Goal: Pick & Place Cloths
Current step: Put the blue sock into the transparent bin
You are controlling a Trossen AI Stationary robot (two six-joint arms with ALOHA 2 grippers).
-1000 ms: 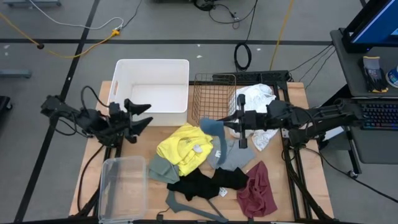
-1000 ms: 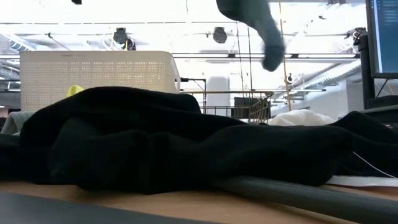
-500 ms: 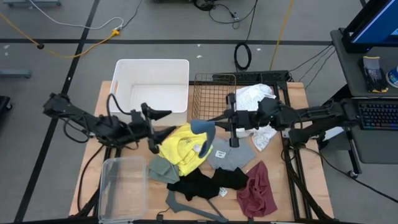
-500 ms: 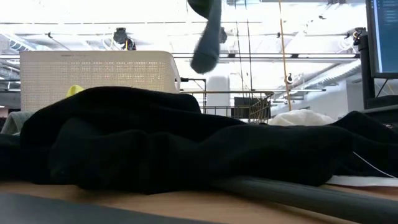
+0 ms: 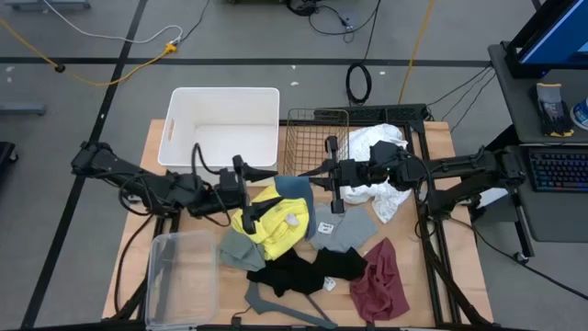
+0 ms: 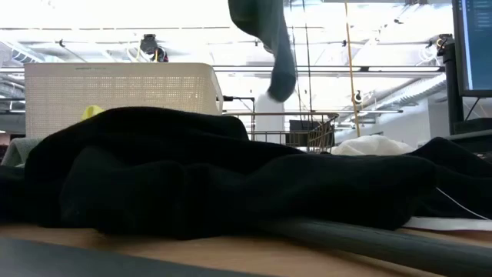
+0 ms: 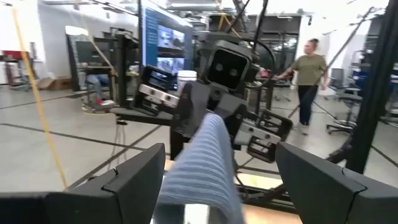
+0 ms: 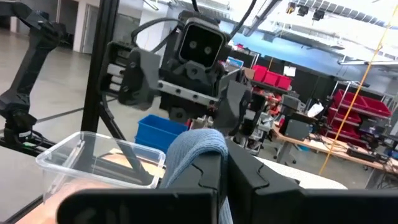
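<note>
The grey-blue cloth (image 5: pixel 296 190) is raised at one end between the two grippers, and its other part (image 5: pixel 347 232) hangs clear of the table. In the low view a strip of the grey-blue cloth (image 6: pixel 270 38) hangs down from above. My right gripper (image 5: pixel 314 176) is shut on the cloth. My left gripper (image 5: pixel 268 188) is open and faces the right one, its fingers on either side of the ribbed cloth (image 7: pixel 202 165) without clear touch. The yellow (image 5: pixel 266 225), sage green (image 5: pixel 241 250), black (image 5: pixel 303 269) and maroon (image 5: pixel 381 280) cloths lie on the table. The white cloth (image 5: pixel 377 152) lies by the wire basket. My right gripper (image 8: pixel 217 158) pinches a bunched upper end of the grey-blue cloth (image 8: pixel 196 144) between its two fingers, coming level from the table's right. That end is lifted clear and folds over the fingertips. A strip hangs slack below, and the far part hangs clear of the table.
A white bin (image 5: pixel 225 133) and a wire basket (image 5: pixel 317 142) stand at the far edge, and a clear bin (image 5: pixel 179 276) stands at the near left. A thin grey hanger (image 5: pixel 285 308) lies near the front edge. A person (image 7: pixel 309 78) walks in the room beyond.
My left gripper has moved toward the table's right, over the yellow cloth, until its open fingers stand around the raised grey-blue cloth. My right gripper has shifted a little toward the table's left with the cloth's end, and the hanging strip has swung.
</note>
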